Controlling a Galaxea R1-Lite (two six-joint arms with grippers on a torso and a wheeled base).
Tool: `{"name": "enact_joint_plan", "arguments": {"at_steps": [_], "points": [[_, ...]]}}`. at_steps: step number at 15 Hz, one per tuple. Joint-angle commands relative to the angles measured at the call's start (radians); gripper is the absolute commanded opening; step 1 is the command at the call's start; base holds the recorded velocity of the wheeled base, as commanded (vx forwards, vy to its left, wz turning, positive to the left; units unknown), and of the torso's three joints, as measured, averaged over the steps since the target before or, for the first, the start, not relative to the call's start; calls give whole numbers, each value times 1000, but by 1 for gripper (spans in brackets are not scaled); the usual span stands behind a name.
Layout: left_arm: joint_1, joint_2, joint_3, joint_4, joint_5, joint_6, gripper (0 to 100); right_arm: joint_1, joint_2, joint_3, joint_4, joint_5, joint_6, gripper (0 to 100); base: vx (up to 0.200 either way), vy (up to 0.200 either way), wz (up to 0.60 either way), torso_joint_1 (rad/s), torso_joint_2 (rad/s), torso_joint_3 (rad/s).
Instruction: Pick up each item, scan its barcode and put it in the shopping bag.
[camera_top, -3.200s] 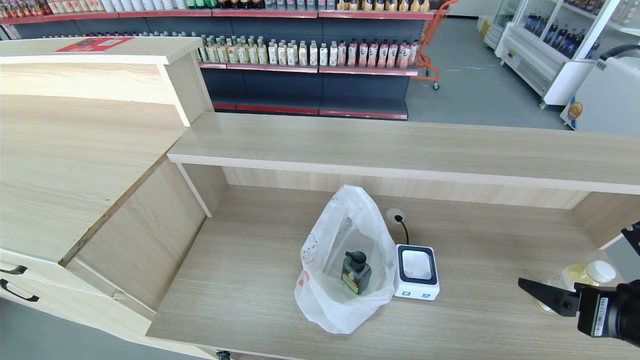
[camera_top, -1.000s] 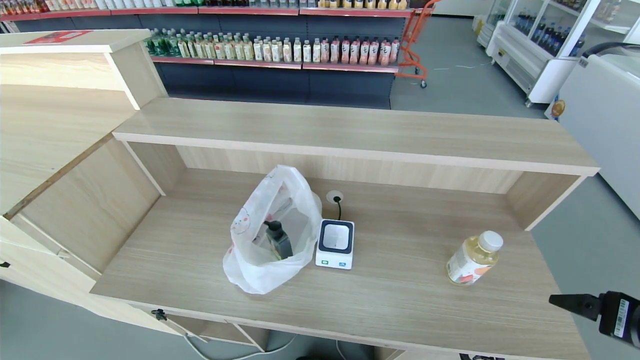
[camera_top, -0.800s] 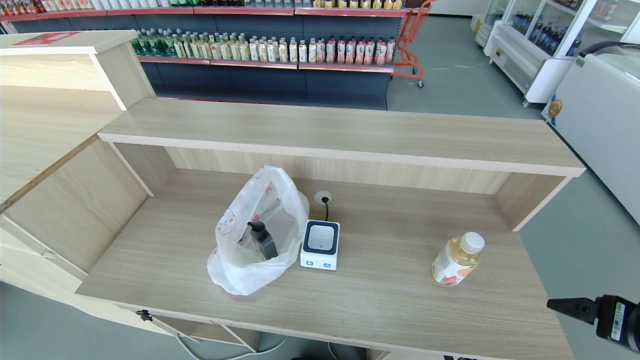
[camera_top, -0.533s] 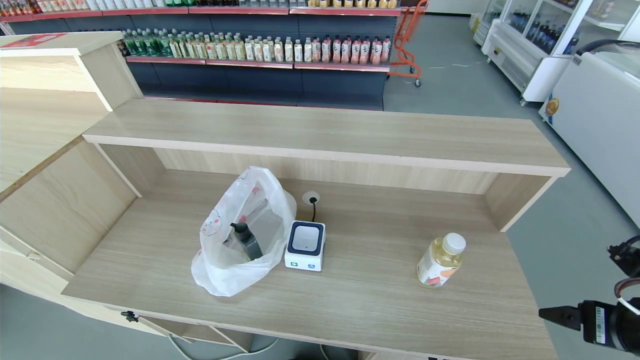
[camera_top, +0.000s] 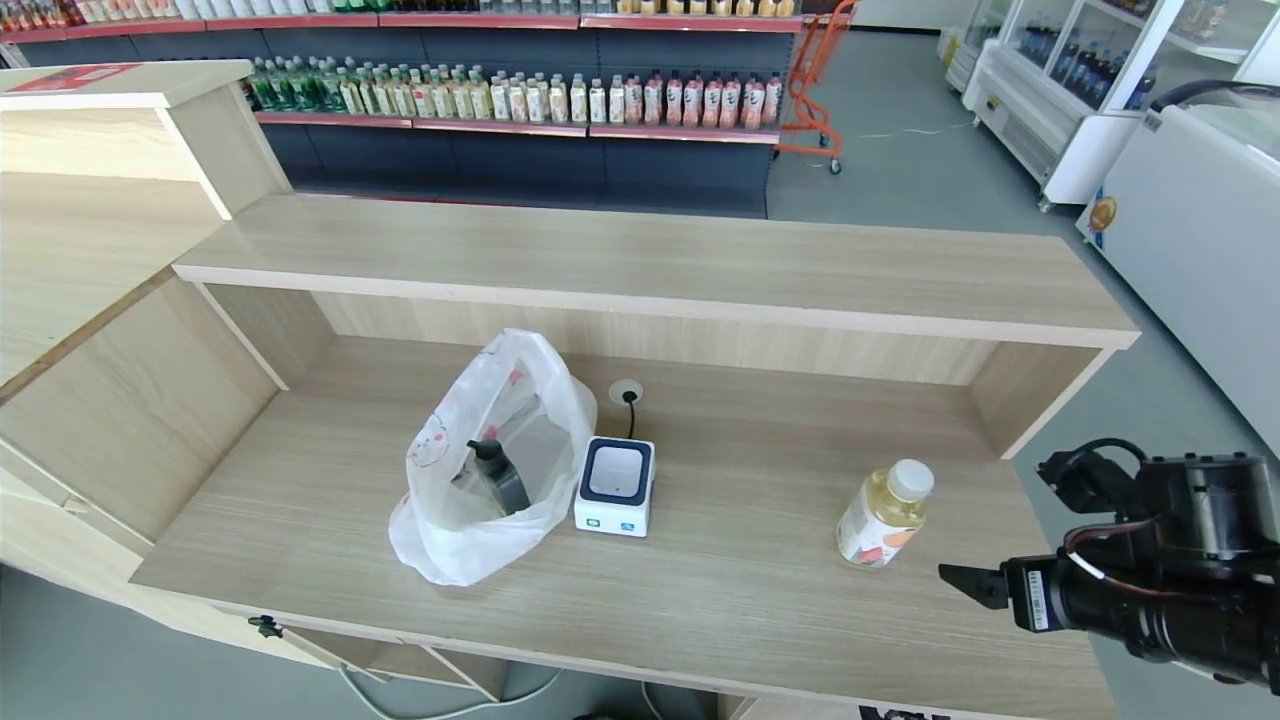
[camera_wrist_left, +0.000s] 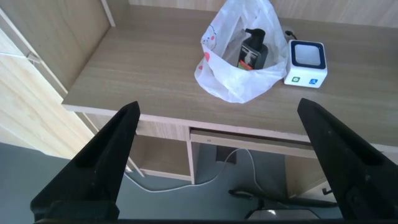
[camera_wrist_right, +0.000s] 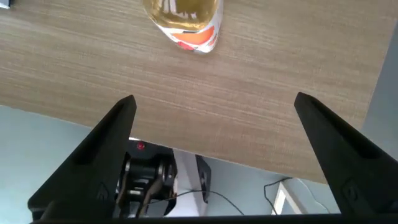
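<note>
I'm bringing the right gripper (camera_wrist_right: 214, 102) in toward the yellow bottle (camera_top: 885, 515) (the head camera has been shifting too; the goods aren't moving). The claw is spread wide, empty, not yet touching. The bottle is standing on the counter (camera_top: 740, 610), well apart from the scanner (camera_top: 614, 487). The pump bottle (camera_top: 500, 482) is already sitting in the shopping bag (camera_top: 440, 530), so this is looking like the last pick.

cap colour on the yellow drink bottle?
White cap on the clear plastic bottle of yellow drink; head view shows it best.
</note>
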Motion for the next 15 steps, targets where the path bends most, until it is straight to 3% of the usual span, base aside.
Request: {"name": "enact_joint_plan", "arguments": {"at_steps": [1, 8, 15], "points": [[0, 0, 0, 0, 0, -1, 100, 34, 228, 33, -196, 3, -66, 100, 0, 0, 0, 0, 0, 0], [0, 0, 0, 0, 0, 0, 100, 125, 461, 24, -542, -88, -43, 100, 0, 0, 0, 0, 0, 0], [0, 0, 0, 0, 0, 0, 100, 156, 619, -74, -743, -160, -37, 100, 0, 0, 0, 0, 0, 0]]}}
